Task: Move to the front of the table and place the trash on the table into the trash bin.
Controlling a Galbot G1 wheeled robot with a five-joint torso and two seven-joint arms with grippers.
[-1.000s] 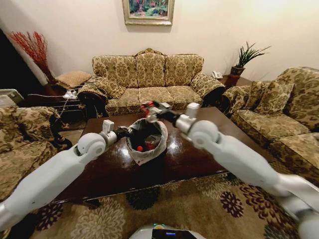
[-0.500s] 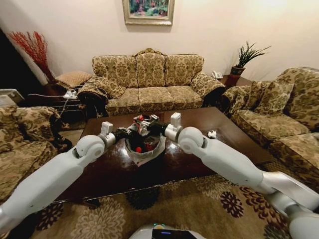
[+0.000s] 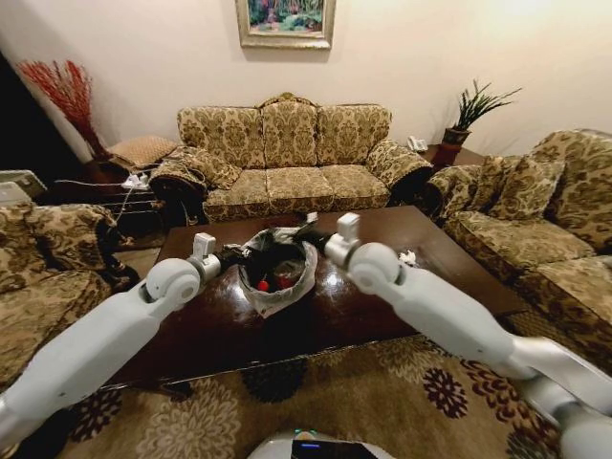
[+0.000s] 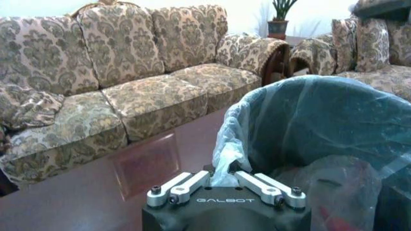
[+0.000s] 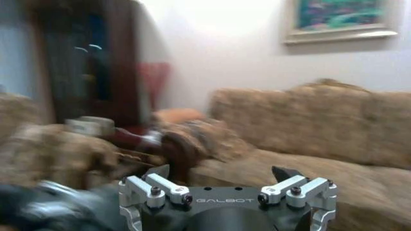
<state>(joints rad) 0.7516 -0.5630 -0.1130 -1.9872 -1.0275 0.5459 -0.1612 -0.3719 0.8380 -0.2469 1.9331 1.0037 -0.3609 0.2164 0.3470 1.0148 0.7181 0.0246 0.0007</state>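
Left gripper (image 4: pixel 224 185) is clamped on a fold of the liner (image 4: pixel 226 149) at the rim of the trash bin (image 3: pixel 278 271), nearest the robot's left. My read: it's pinning the bin so it can't slide on the glossy table (image 3: pixel 373 306) and keeping the mouth open for drops.

Right gripper (image 5: pixel 222 179) has its fingers spread wide with nothing between them, in the right wrist view. In the head view it sits just past the bin's far-right rim, level with the opening. An empty hand at the mouth reads to me as a drop position.

Inside the bin, right under the left gripper's hold: red items (image 3: pixel 273 283) and crumpled clear plastic (image 4: pixel 334 187). Can't tell which trash pieces those are.

Out from the right gripper, further toward the robot's right and well apart from the bin: a small white paper ball (image 3: pixel 407 257) lying on the tabletop. Judging by that, at least one piece is left to collect. It's on the right arm's side, so that arm has the reach while the left keeps the bin pinned.

Beyond the table: the sofa (image 3: pixel 287 158), irrelevant to the task.
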